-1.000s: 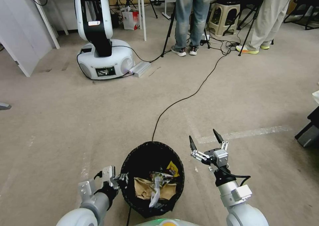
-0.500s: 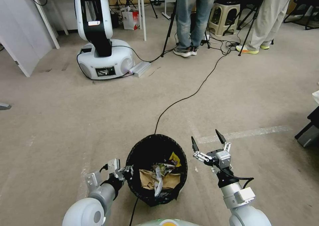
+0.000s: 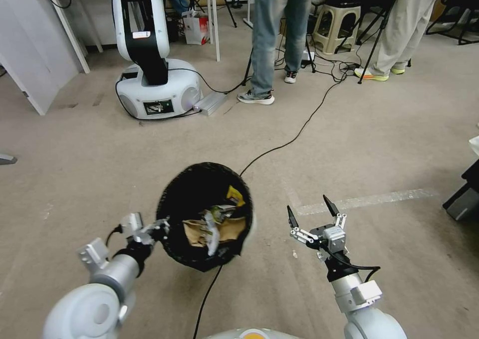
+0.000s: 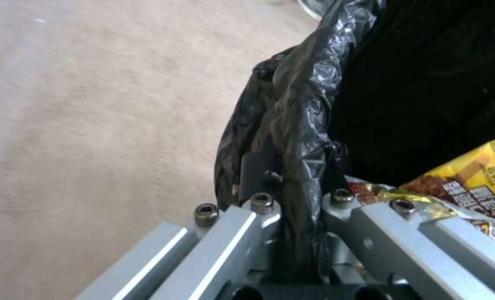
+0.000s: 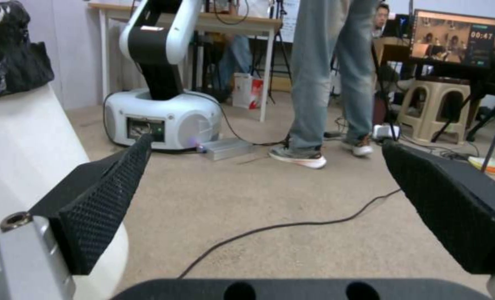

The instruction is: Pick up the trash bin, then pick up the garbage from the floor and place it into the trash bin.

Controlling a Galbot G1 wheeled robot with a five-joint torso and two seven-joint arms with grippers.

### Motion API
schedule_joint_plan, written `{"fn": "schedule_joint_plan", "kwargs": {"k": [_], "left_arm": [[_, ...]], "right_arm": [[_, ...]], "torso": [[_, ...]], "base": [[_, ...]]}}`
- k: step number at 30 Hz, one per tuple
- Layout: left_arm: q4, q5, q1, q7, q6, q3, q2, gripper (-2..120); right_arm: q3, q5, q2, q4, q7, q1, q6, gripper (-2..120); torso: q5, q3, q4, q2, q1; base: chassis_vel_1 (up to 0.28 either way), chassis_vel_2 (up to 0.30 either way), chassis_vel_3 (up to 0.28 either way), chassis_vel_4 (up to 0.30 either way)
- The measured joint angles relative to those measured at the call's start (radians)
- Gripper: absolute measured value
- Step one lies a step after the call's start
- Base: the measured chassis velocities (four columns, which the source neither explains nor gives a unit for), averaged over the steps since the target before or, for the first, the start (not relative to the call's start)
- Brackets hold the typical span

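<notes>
Fingers of the left gripper (image 3: 158,225) are clamped on the liner-covered rim of the trash bin (image 3: 199,199), held above the floor (image 3: 100,169) with garbage (image 3: 214,227) inside. The right gripper (image 3: 308,215) hangs beside it, spread wide and empty.

The left gripper (image 3: 158,228), lower left of the head view, has its jaws clamped on the black-lined white round plastic trash bin's (image 3: 202,214) rim. The right gripper (image 3: 310,212), lower right, hangs with jaws spread wide.
</notes>
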State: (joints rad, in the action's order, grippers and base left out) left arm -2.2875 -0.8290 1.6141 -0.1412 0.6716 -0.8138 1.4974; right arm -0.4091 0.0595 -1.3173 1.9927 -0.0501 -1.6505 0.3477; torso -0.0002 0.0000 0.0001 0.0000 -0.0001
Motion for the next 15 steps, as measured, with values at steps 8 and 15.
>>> {"fn": "schedule_joint_plan", "kwargs": {"k": [8, 15], "left_arm": [[0.025, -0.002, -0.031, -0.108, -0.006, -0.038, -0.003, 0], [0.066, 0.094, -0.035, -0.168, 0.007, -0.052, -0.006, 0]], "right_arm": [[0.008, -0.007, -0.004, -0.005, -0.001, 0.002, -0.002, 100], [0.006, -0.007, -0.004, -0.008, -0.002, 0.001, -0.002, 100]], "torso": [[0.0000, 0.000, -0.0001, 0.000, 0.000], [0.0000, 0.000, -0.0002, 0.000, 0.000]], "base": [[0.000, 0.000, 0.000, 0.000], [0.000, 0.000, 0.000, 0.000]]}}
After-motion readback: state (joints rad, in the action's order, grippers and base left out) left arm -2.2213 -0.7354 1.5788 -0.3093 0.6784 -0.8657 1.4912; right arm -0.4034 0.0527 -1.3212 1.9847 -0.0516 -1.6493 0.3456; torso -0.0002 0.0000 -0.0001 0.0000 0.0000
